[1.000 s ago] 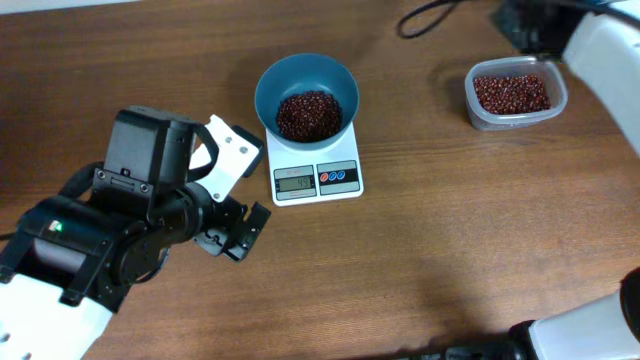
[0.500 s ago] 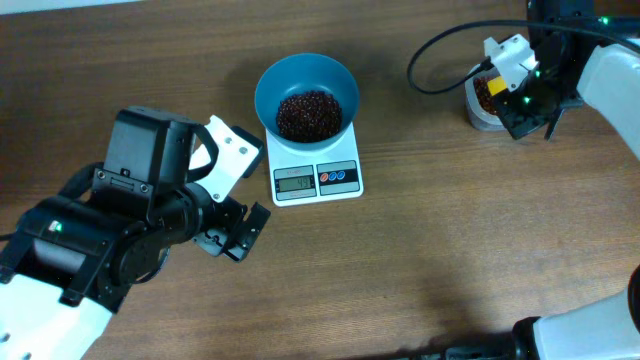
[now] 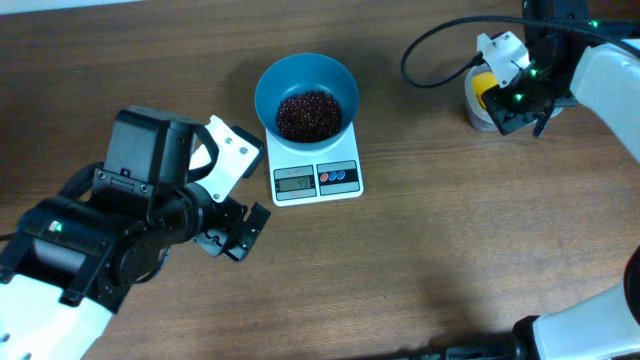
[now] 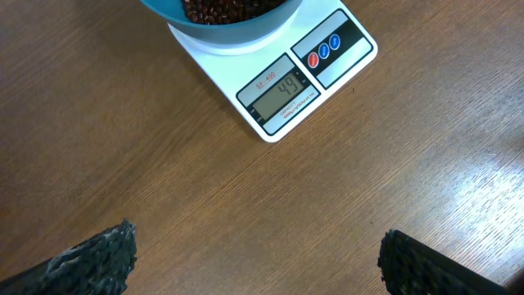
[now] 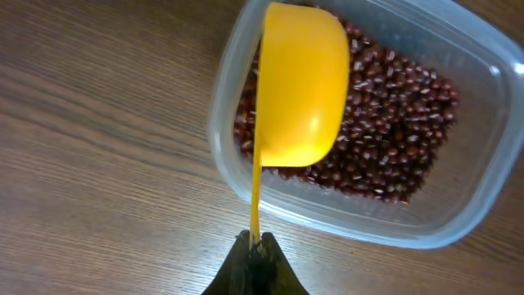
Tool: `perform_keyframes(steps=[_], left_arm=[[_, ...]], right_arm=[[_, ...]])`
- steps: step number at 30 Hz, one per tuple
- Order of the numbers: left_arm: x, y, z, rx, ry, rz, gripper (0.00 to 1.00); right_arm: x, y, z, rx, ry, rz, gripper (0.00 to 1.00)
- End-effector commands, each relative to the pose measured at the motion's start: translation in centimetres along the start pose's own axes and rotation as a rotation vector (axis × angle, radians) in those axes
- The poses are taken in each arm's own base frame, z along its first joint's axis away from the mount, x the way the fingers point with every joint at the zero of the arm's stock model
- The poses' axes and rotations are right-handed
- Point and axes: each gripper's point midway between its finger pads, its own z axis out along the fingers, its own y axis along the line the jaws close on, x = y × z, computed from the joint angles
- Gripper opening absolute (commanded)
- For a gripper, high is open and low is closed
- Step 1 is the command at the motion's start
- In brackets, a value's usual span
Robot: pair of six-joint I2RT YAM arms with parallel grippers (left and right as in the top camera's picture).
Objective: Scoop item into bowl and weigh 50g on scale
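One teal bowl [image 3: 268, 88] of beans [image 3: 308, 113] on one scale [image 3: 290, 156]; one yellow scoop [image 5: 303, 82] over one tub [image 5: 368, 223].
Small dark red-brown beans heap in the bowl and partly cover the floor of the clear tub. The right claw [image 5: 255, 246] is clenched on the scoop's handle; the left claw [image 4: 258, 258] is spread wide, empty, above the table [image 4: 164, 164].

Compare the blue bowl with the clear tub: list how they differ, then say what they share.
1. The bowl is round and solid blue; the tub is clear and rounded-rectangular.
2. The bowl sits on the scale; the tub sits straight on the table.
3. A yellow scoop hangs over the tub; nothing hangs over the bowl.
Shared: both are open-topped and hold red-brown beans.
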Motion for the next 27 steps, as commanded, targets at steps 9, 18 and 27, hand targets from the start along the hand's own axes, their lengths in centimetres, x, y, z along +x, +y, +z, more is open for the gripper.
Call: perform_keyframes(steps=[9,18,27], left_arm=[[0.0,-0.1,0.0,0.009,-0.002,0.012,0.99],[0.1,-0.1,0.0,0.008,-0.002,0.012,0.98],[0.0,-0.1,0.0,0.009,-0.002,0.012,0.99]], right_arm=[[-0.9,2.4,0.3,-0.163,-0.052,0.154,0.04],[1.4,-2.8,-0.5,-0.374,-0.177,0.522,0.04],[4.3,-5.7,1.3,-0.179,-0.059,0.530,0.04]])
